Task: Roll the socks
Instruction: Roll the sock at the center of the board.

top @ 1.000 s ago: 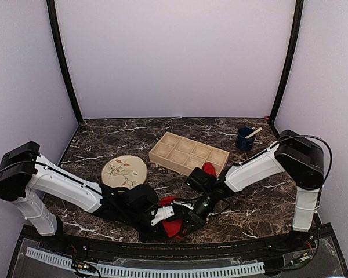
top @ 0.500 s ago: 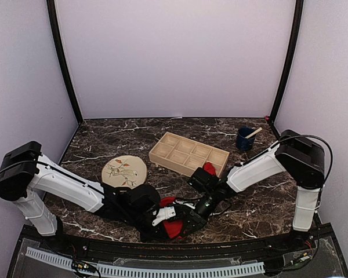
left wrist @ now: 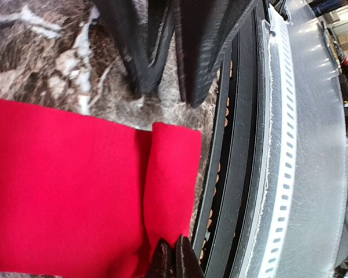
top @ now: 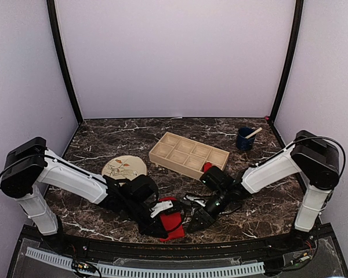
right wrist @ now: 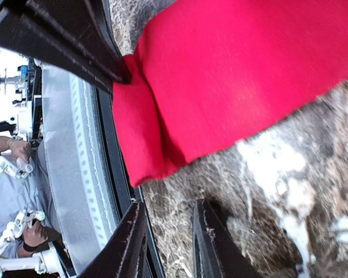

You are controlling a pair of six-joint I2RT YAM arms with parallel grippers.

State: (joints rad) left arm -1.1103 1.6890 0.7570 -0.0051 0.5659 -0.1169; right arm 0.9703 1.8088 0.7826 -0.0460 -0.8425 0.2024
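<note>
A: Where's the sock (top: 173,225)?
B: On the near side of the tray (top: 188,153), long axis pointing back toward it. The left gripper (left wrist: 173,260) pinches its folded near end. The right gripper (right wrist: 169,211) waits just beside it, spread and empty.
A: So the right likely takes it over next.

No legible text, label or number

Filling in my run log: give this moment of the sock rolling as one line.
left gripper: shut on folded edge of flat red fabric sock | right gripper: open, empty, beside it
</note>
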